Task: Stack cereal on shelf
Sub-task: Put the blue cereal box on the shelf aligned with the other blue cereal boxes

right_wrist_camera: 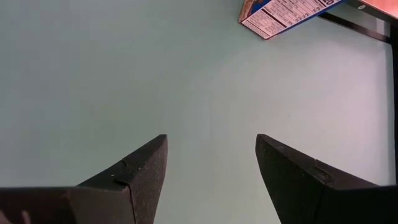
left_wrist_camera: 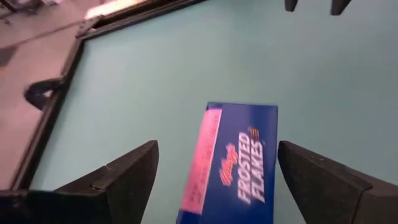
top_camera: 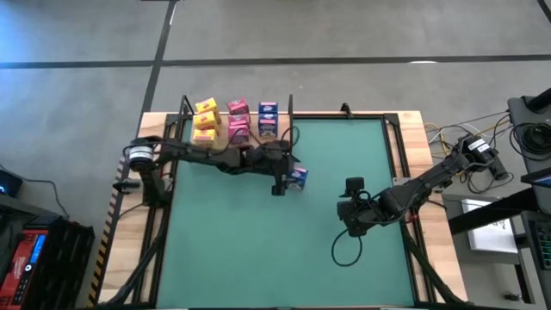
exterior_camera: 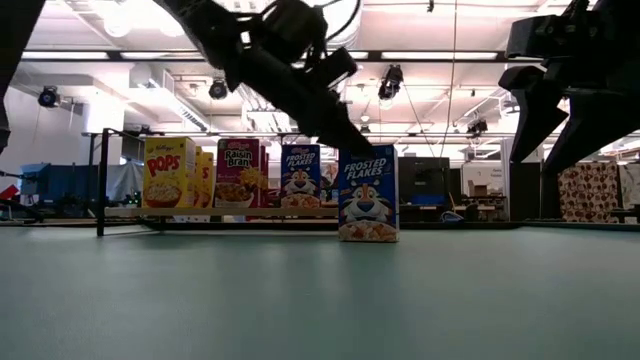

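A blue Frosted Flakes cereal box (exterior_camera: 367, 195) stands upright on its bottom on the green mat (top_camera: 258, 250), in front of the shelf. My left gripper (left_wrist_camera: 217, 146) hovers over the box's top (left_wrist_camera: 239, 155), open, with one finger on either side and a gap at both. The shelf (exterior_camera: 220, 211) at the mat's far left carries yellow (top_camera: 207, 120), pink (top_camera: 238, 119) and blue boxes (top_camera: 268, 116), all upright. My right gripper (right_wrist_camera: 211, 168) is open over bare mat on the right (top_camera: 353, 207).
A black cable loop (top_camera: 344, 251) hangs from the right arm. Black frame rails (top_camera: 400, 151) and wooden borders (top_camera: 430, 224) edge the mat. Bare mat stretches across the near half. The room beyond shows in the low view.
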`<action>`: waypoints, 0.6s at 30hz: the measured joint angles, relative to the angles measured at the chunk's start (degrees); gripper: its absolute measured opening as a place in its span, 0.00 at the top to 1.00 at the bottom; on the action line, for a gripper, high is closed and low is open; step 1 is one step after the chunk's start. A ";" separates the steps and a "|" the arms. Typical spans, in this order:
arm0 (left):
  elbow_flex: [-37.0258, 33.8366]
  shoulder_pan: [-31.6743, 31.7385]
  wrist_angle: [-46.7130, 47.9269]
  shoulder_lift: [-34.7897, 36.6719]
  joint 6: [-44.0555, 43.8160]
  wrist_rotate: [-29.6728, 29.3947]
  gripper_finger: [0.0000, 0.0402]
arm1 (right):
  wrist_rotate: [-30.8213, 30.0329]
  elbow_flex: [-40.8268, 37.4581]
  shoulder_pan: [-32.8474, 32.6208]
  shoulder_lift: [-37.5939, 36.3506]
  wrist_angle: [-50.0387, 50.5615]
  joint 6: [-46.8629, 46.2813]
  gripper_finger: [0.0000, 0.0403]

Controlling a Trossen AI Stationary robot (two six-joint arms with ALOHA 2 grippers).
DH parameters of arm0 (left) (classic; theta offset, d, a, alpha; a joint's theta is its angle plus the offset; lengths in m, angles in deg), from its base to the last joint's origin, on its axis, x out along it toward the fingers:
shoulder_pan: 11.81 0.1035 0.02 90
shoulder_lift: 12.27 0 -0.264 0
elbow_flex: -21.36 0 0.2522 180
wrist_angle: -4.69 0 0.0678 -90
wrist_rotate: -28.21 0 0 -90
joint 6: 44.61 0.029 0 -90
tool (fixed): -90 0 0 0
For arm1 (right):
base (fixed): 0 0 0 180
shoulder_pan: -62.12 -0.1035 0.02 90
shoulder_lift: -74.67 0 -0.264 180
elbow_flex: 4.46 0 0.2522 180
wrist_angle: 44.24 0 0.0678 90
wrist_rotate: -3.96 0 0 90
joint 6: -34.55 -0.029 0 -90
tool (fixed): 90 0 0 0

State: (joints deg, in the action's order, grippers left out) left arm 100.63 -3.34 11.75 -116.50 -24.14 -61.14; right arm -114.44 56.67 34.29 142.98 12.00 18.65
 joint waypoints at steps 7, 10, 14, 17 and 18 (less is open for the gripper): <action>4.97 0.49 10.48 -2.57 -0.22 1.90 0.19 | 0.00 0.00 0.00 0.00 0.00 0.00 0.42; 4.72 0.47 10.88 -2.46 -0.91 3.24 0.19 | 0.00 0.00 0.00 0.00 0.00 0.00 0.42; 4.34 0.45 12.65 -2.46 -2.65 3.45 0.22 | 0.00 0.00 0.00 0.00 0.00 0.00 0.42; 4.55 0.45 12.72 -2.41 -3.46 3.46 0.26 | 0.00 0.00 0.00 0.00 0.00 0.00 0.42; 4.56 0.45 12.82 -2.41 -3.45 3.45 0.28 | 0.00 0.00 0.00 0.00 0.00 0.00 0.42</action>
State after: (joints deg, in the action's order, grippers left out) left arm 105.19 -2.90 24.57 -118.92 -27.60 -57.69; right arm -114.44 56.67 34.29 142.98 12.00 18.65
